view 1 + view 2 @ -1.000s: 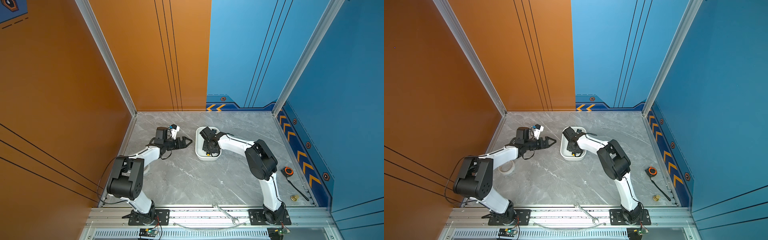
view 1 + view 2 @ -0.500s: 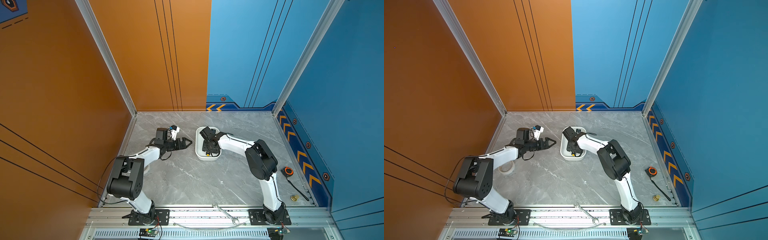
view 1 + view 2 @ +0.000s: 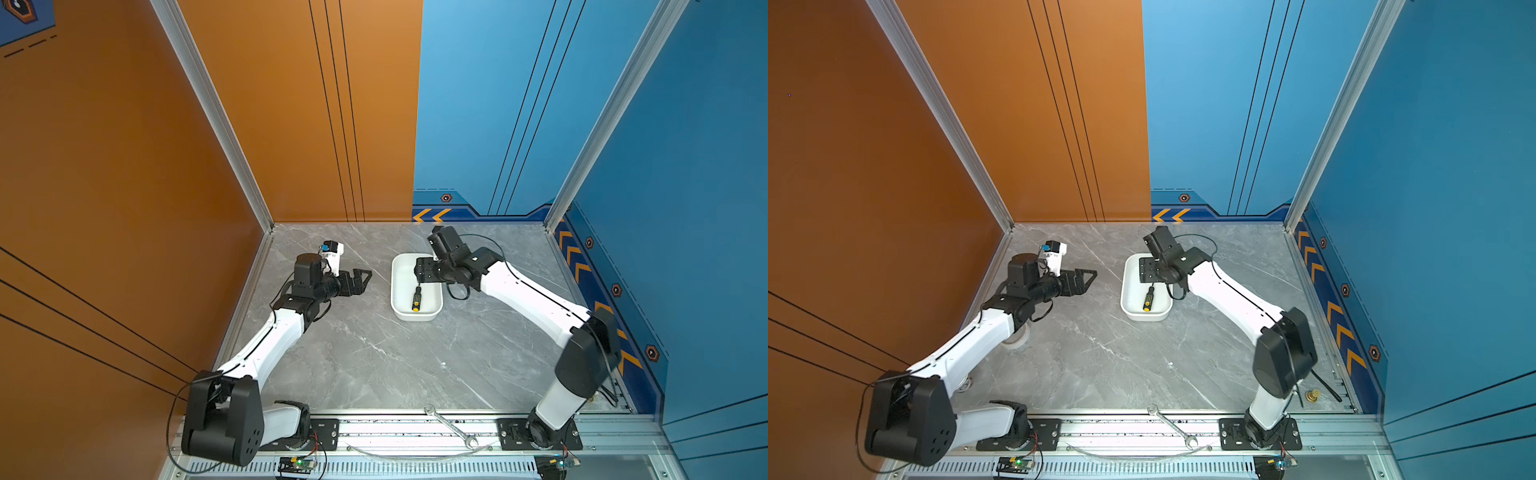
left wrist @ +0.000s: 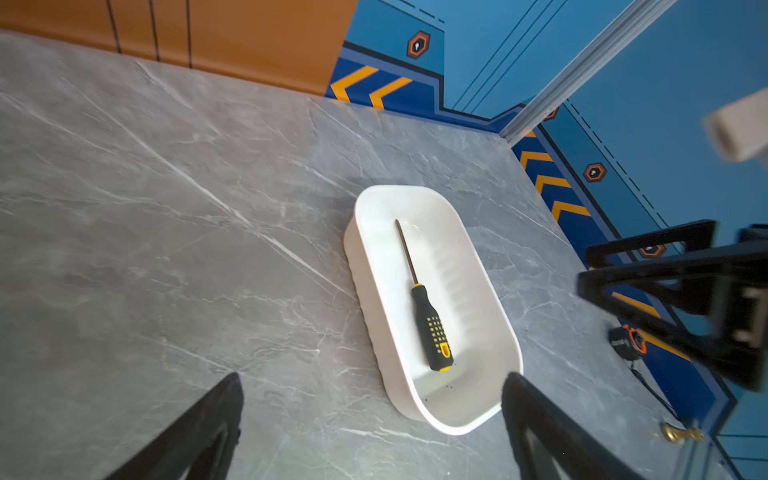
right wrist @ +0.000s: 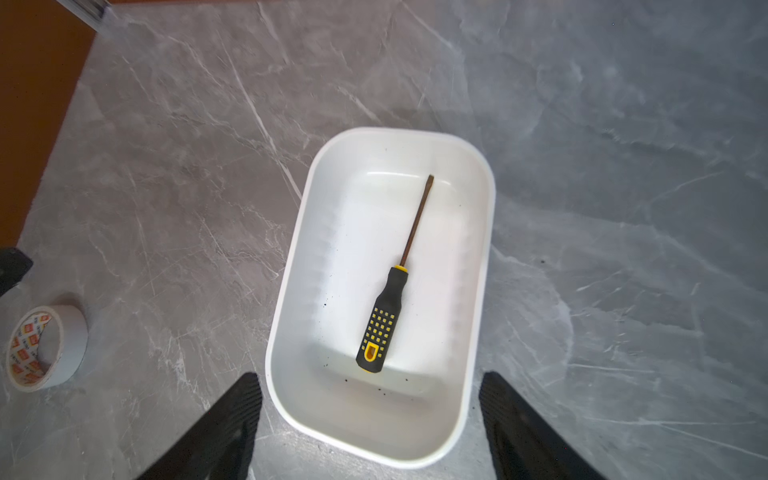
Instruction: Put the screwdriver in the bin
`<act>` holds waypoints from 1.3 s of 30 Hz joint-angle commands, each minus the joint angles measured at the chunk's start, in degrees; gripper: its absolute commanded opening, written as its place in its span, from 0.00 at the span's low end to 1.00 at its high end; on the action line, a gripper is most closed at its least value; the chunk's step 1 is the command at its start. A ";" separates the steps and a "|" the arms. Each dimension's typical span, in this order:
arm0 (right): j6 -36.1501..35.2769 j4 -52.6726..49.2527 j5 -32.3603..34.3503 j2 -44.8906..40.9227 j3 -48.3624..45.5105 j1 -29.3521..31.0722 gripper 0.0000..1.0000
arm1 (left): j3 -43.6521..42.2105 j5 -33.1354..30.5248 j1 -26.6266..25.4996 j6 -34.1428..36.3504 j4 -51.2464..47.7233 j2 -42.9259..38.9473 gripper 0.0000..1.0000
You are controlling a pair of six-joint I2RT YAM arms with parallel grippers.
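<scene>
Screwdriver [image 5: 384, 316] flat on the floor of the bin [image 5: 395, 133] in the right wrist view, its long axis roughly along the bin's long side and a little skewed. Right fingers [image 5: 224, 436] stand wide apart above one end of the bin with nothing between them. The screwdriver lies free below their gap. A tape roll [image 5: 45, 349] sits on the table [image 5: 623, 166], well apart.

Left wrist view: same lie, screwdriver [image 4: 431, 328] wholly inside the walls. Left fingers [image 4: 216, 405] are also apart and empty, near the bin's long side and not over it. We see the right arm's fingers at the frame edge.

Both top views: only the handle of the screwdriver [image 3: 415, 298] shows, yellow butt toward the bin's near end. The shaft is hidden under the right wrist, and so are the fingertips. The right arm is plainly the nearer. We judge the task done. The coming move looks like a withdrawal to the right, away from the bin.
</scene>
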 commanded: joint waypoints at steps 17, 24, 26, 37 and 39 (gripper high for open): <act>-23.85 55.63 2.59 -33.43 -60.26 -26.82 0.87 | -16.65 -16.43 8.97 11.04 21.73 -4.84 0.98; -23.57 74.98 3.76 -21.85 -67.18 -31.09 0.89 | -22.90 -17.44 10.08 16.07 37.57 0.33 0.98; -23.68 80.89 3.80 -17.43 -67.98 -31.32 0.89 | -23.01 -17.02 10.77 15.94 38.21 2.00 0.98; -22.08 91.76 0.52 -4.10 -66.40 -33.41 0.89 | -24.00 -14.78 13.26 15.56 42.82 8.79 0.98; -21.53 91.41 -0.14 -3.50 -65.66 -33.76 0.89 | -24.81 -14.56 13.12 15.75 46.03 10.98 0.98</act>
